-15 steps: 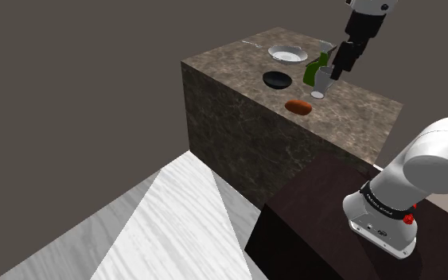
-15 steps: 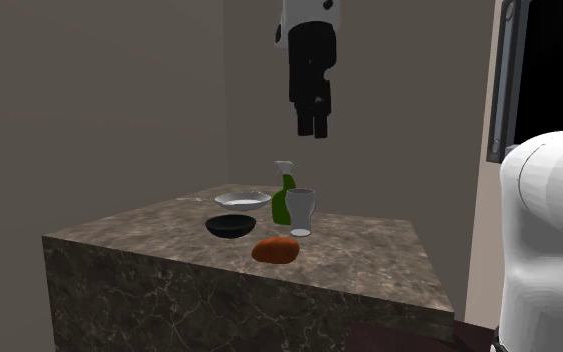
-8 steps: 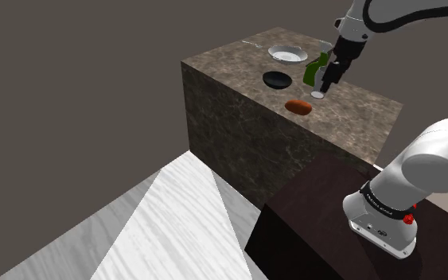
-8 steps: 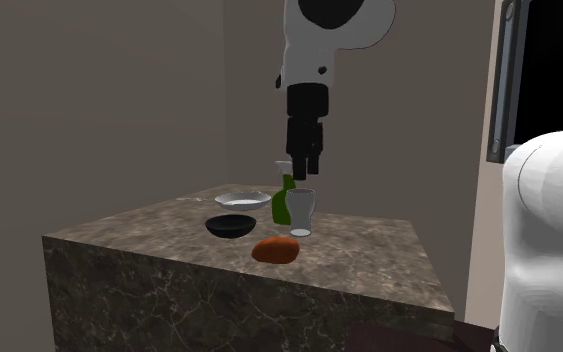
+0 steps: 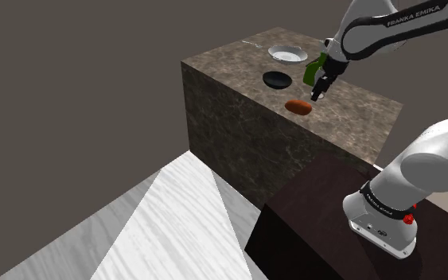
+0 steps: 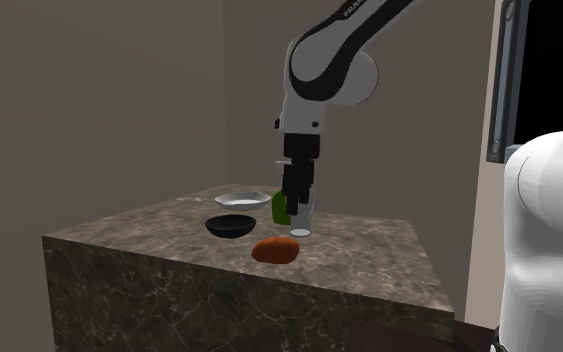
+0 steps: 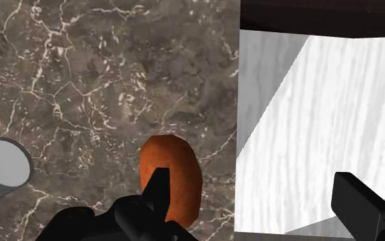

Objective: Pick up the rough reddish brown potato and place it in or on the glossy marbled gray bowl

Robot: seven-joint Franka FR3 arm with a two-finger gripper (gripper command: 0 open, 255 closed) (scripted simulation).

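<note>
Potato (image 6: 275,250), reddish brown, lies near the stone counter's (image 6: 369,262) front edge in the second exterior view. Just above it hangs the black gripper (image 6: 297,208), fingers spread wide, clasping nothing. Behind stand a black bowl (image 6: 231,226), a white cup (image 7: 5,164) and a green bottle (image 6: 278,211), with the pale grey bowl (image 6: 242,200) farthest back.

The shoulder view looks down from high beside the stand (image 5: 309,215), with the desk (image 5: 357,107) at upper middle. The second exterior view stands low and nearer, seemingly off one corner; the wrist view looks straight down, close over that desk top.
</note>
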